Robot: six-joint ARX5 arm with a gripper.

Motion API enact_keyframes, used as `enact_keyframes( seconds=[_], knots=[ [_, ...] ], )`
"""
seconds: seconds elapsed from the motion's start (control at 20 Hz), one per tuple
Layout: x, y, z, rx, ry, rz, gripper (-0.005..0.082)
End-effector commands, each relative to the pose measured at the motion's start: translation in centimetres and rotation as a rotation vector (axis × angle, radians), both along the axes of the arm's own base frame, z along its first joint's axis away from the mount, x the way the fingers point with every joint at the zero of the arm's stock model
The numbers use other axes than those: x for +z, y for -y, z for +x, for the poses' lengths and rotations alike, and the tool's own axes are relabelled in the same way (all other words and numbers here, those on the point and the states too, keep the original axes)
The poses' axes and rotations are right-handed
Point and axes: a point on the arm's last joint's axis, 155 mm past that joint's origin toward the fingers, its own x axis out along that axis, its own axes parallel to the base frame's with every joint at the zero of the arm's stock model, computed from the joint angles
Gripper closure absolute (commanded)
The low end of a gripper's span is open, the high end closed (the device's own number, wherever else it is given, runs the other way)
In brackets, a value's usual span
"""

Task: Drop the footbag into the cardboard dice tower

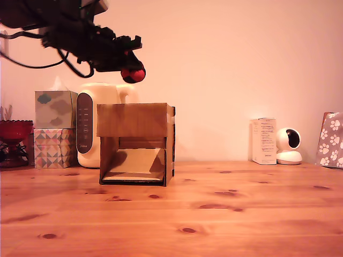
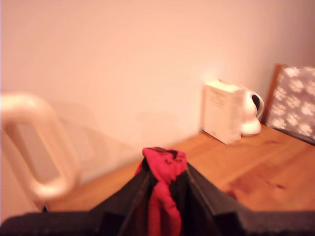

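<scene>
Footbag (image 1: 133, 74) is up in the air, pinched tight in the black gripper (image 1: 130, 68). It is red and black. The gripper's two jaws are closed on it, one on each side. In the wrist view the red footbag (image 2: 164, 189) is squeezed between the two dark fingers (image 2: 199, 199), and its top pokes out past their tips.

The arm comes in from the top corner at the exterior view's left, with black cables hanging from it. The footbag hangs above the cardboard dice tower (image 1: 136, 142), over the top of the box and a bit toward the exterior view's left. It is not touching the box.

The brown tower stands on the wooden tabletop (image 1: 214, 214), toward the back edge and to the exterior view's left of the middle. Its front is open at the bottom, and a slanted ramp shows inside.

Just behind the tower stands a cream appliance (image 1: 99, 123) with a dark panel. Two patterned tissue boxes (image 1: 53, 128) are stacked beside it at the exterior view's left. A red bowl (image 1: 13, 130) sits by that edge.

Near the back edge at the exterior view's right stand a white box (image 1: 264, 141), a small white camera (image 1: 290, 145) and a grey paw-print bag (image 1: 331, 140).
</scene>
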Motion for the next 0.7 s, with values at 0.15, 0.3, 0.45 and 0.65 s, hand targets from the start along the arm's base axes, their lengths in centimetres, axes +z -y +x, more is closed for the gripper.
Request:
enact_keyframes(
  seconds=[0.15, 0.3, 0.45, 0.65],
  knots=[
    [-3.7, 0.4, 2.0, -0.006, -0.080, 0.030, 0.0624],
    [-4.1, 0.5, 2.0, -0.011, -0.087, 0.032, 0.0624],
    [-3.9, 0.5, 2.1, -0.012, -0.078, 0.030, 0.0590],
    [-4.6, 0.4, 1.9, -0.013, -0.109, 0.043, -0.0019]
  ],
)
